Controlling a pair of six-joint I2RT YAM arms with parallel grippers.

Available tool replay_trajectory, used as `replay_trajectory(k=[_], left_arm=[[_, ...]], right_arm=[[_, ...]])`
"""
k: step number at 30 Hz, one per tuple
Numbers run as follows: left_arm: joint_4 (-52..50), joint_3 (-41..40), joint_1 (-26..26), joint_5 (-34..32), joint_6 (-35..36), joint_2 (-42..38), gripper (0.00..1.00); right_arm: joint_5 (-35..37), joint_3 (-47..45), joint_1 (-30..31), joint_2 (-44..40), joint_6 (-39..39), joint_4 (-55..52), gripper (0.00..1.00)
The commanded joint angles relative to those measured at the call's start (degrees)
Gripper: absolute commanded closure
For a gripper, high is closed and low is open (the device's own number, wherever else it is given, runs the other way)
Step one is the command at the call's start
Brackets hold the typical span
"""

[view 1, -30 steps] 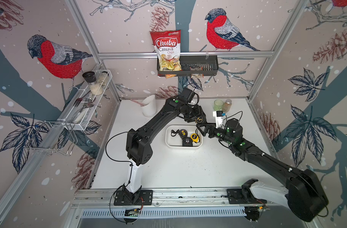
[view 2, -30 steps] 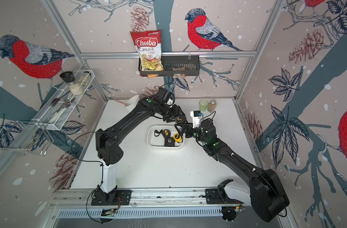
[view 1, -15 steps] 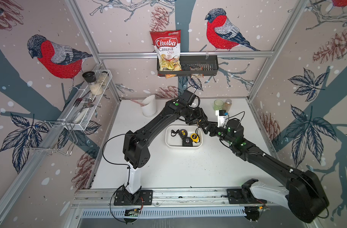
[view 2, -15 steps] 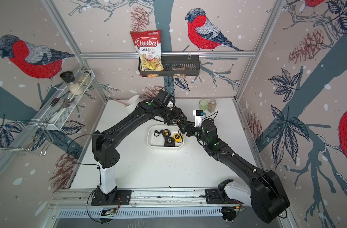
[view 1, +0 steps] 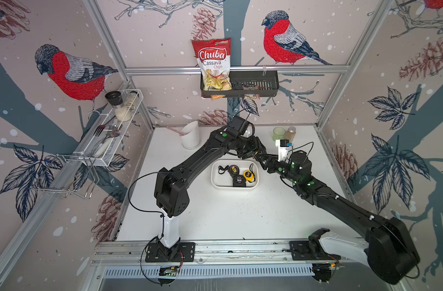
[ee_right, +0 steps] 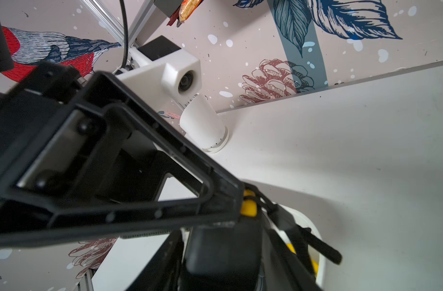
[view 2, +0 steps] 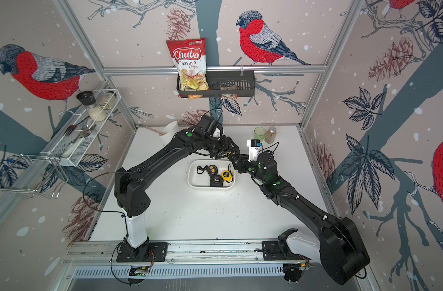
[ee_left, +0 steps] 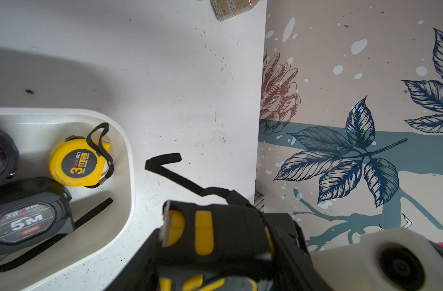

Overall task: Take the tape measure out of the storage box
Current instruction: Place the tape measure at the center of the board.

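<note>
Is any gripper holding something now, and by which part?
The left gripper holds a black-and-yellow tape measure by its case; the strap hangs free. Whether the right gripper also grips it cannot be told.

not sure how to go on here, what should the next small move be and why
Probably shut the right pincer firmly on the black and yellow tape measure before the left pincer lets go. The left one holds it over the table, just past the box rim. The two pincers meet there, and a firm right grip does not show yet.
</note>
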Motion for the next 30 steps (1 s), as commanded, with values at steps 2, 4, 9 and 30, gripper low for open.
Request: replay_trajectory(k=[2, 4, 9, 30], left_arm=[[3.40, -0.59, -0.16, 2.85, -1.08, -1.13, 0.71], [4.09, -0.86, -0.23, 3.12, -1.27, -1.27, 0.71], [4.68, -1.26, -0.24, 3.40, -1.27, -1.52, 0.70], [7.11, -1.94, 0.32, 3.30, -0.74, -1.67, 0.20]], right_arm=[[1.00, 1.00, -0.08, 0.67, -0.09, 0.86, 0.58], [1.00, 1.29, -0.14, 0.96, -0.14, 0.89, 0.67], [1.09, 2.08, -0.09, 1.68, -0.20, 0.77, 1.00], [3.52, 1.37, -1.12, -3.35, -0.20, -1.37, 1.00]])
